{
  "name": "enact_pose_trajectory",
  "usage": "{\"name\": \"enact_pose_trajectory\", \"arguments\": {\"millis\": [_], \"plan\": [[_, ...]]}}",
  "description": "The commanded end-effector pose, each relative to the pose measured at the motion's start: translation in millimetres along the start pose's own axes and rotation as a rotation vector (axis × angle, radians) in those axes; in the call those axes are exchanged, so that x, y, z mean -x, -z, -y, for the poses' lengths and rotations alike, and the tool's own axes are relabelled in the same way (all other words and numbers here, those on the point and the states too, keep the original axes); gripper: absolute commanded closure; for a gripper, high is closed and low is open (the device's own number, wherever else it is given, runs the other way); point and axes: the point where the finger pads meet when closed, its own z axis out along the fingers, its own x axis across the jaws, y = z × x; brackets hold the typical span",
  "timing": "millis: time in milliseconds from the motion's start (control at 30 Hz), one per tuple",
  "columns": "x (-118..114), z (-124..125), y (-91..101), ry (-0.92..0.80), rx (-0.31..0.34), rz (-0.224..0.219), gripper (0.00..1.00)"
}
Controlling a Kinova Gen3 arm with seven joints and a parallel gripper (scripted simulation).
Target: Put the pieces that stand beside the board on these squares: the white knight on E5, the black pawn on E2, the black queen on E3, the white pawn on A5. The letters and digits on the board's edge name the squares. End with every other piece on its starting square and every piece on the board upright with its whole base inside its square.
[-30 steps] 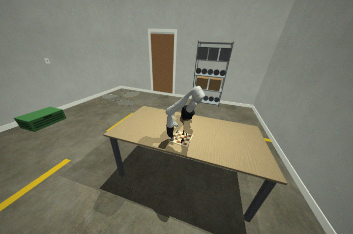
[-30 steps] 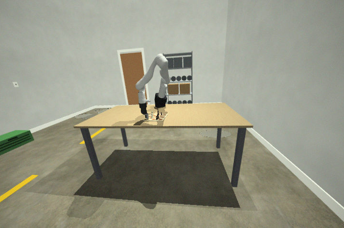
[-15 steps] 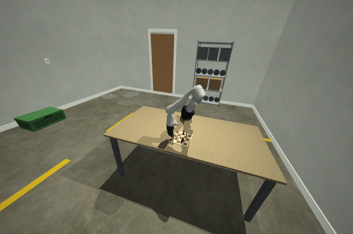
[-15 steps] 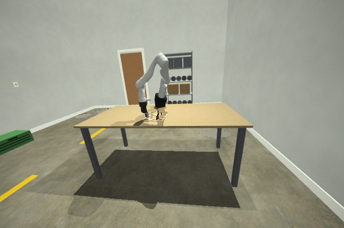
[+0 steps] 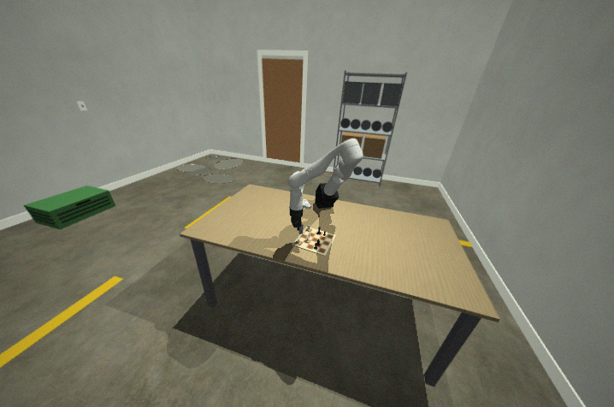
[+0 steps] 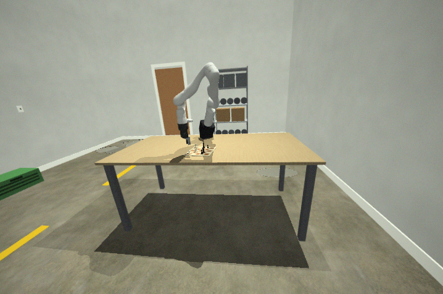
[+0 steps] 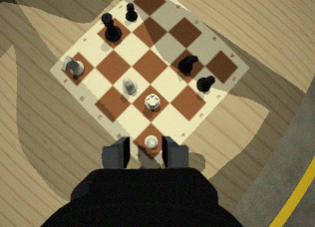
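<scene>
My gripper (image 5: 300, 231) (image 6: 188, 141) (image 7: 146, 147) is open and empty, raised above the board's A5 corner. The white pawn (image 7: 151, 141) (image 5: 298, 242) (image 6: 189, 152) stands upright on A5, below the fingers and apart from them. The white knight (image 7: 75, 67) stands on E5 at the left corner in the wrist view. The black queen (image 7: 113, 33) (image 5: 319, 231) stands on E3. The black pawn (image 7: 131, 13) (image 5: 325, 233) stands on E2. The board (image 7: 58, 70) lies flat on the table.
A white rook (image 7: 152, 102) stands on B4, beside the A5 corner. A pale white piece (image 7: 130, 86) stands on C4. A black knight (image 7: 187, 65) stands on B2 and another black pawn (image 7: 204, 85) on A2. The table (image 5: 389, 249) (image 6: 263, 149) extends around the board.
</scene>
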Motion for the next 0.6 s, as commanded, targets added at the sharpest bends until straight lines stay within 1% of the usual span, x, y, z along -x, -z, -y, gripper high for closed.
{"name": "enact_pose_trajectory", "arguments": {"millis": [0,233,267,567], "plan": [[-5.3,-4.6,12.9,0.006,0.017,-0.011,0.32],[-5.3,-4.5,16.2,0.006,0.017,-0.011,0.32],[-5.3,-4.5,16.2,0.006,0.017,-0.011,0.00],[-5.3,-4.5,16.2,0.006,0.017,-0.011,0.00]]}}
